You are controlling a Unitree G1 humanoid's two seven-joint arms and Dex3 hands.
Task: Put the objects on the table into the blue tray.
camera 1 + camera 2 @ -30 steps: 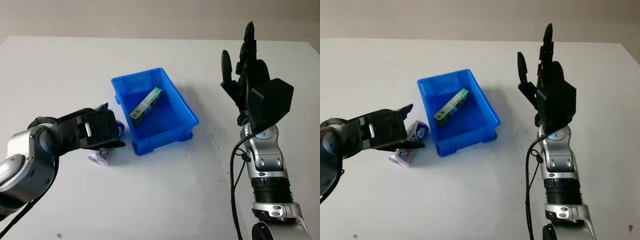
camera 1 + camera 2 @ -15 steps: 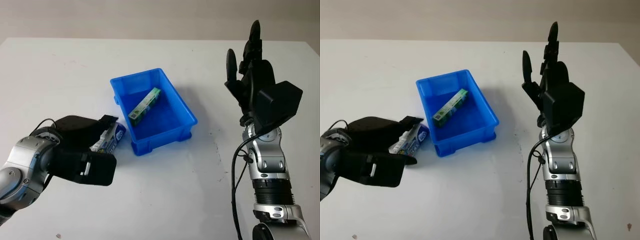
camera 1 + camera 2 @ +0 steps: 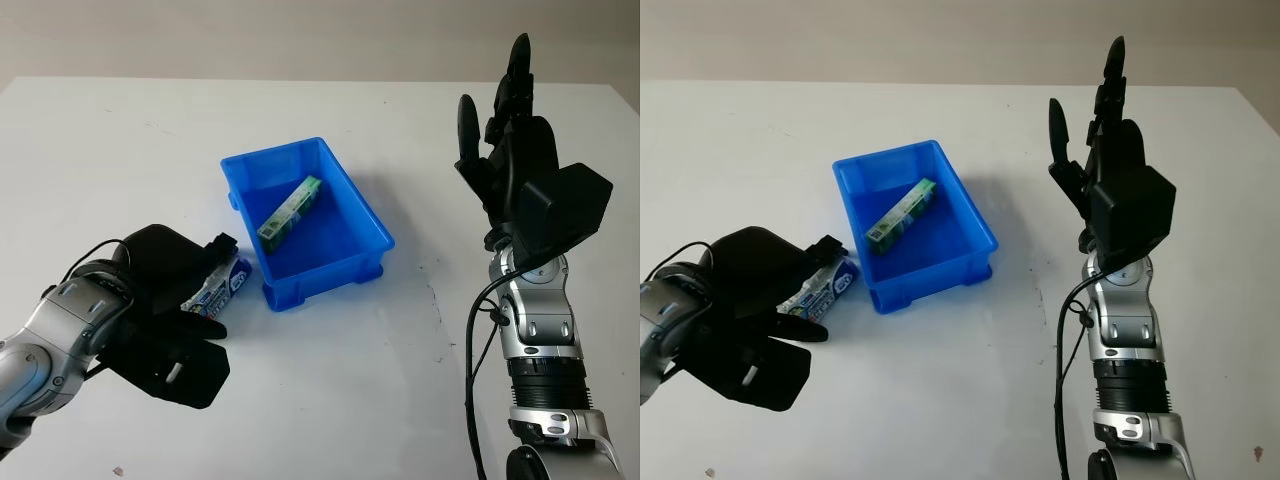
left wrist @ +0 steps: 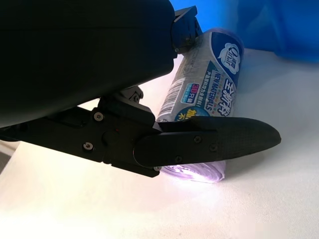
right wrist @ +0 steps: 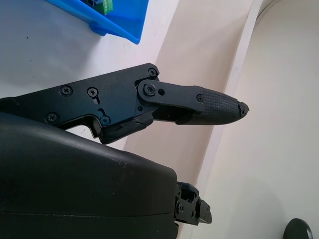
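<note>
A purple-white roll of plastic bags with a blue label lies on the white table just left of the blue tray point(image 3: 325, 281). My left hand point(image 3: 207, 290) is down over the roll, with one finger point(image 4: 214, 142) along its near side and another fingertip against its far side, closed on it. A green box point(image 3: 291, 210) lies slantwise inside the tray. My right hand point(image 3: 497, 112) is held up in the air right of the tray, open and holding nothing.
The table's far edge runs behind the tray, with a beige wall point(image 5: 279, 74) beyond. Bare white tabletop point(image 3: 330, 380) lies in front of the tray and between the two arms.
My left hand has moved a little and turned, so its fingers now lie on both sides of the roll. The roll shifted slightly toward the tray. The right hand barely moved.
</note>
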